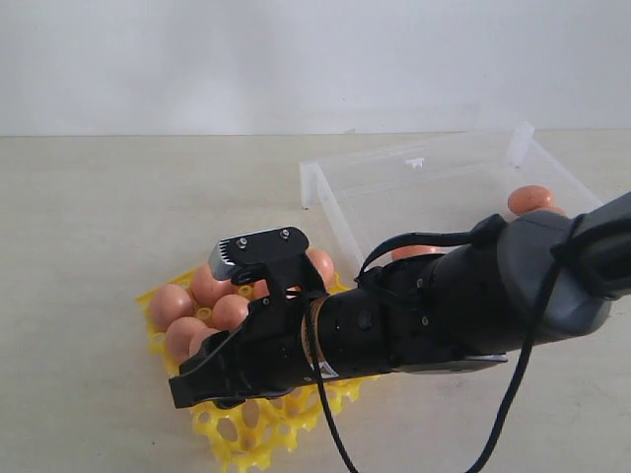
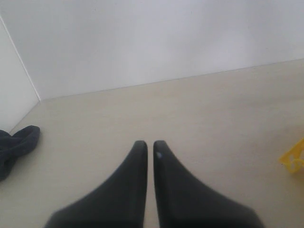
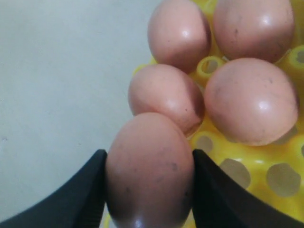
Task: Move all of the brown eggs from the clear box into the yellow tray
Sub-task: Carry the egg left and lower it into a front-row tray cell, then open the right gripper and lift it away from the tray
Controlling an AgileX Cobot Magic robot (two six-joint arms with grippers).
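While pinching one brown egg (image 3: 149,183) by its flanks, low over the yellow tray (image 1: 246,436) at its table-side edge: right gripper (image 3: 148,156), black fingers (image 3: 90,190) flat against both sides of the shell.

Just beyond the held egg, four more brown eggs (image 3: 249,99) seated in neighbouring cups, the nearest overlapped by it in the wrist view; contact impossible to tell. Bare cups (image 3: 280,178) beside them. In the exterior view, several eggs visible in the tray, much of the lattice hidden under the thick black right arm (image 1: 444,296) and its looping cable (image 1: 513,404). Silver camera block (image 1: 258,251) above the wrist. Small pale mark on the wrist housing, too small to read.

Behind the tray and near it, clear box (image 1: 414,187), with one egg (image 1: 530,199) at its far right side and another orange patch (image 1: 414,252) partly masked by the arm.

Well apart over the bare beige table (image 2: 213,104): left gripper (image 2: 148,147), fingers pressed almost together, only a thin slit between them, nothing held. Dark cloth (image 2: 16,142) at the table's corner; one tray corner (image 2: 292,156) just in sight.
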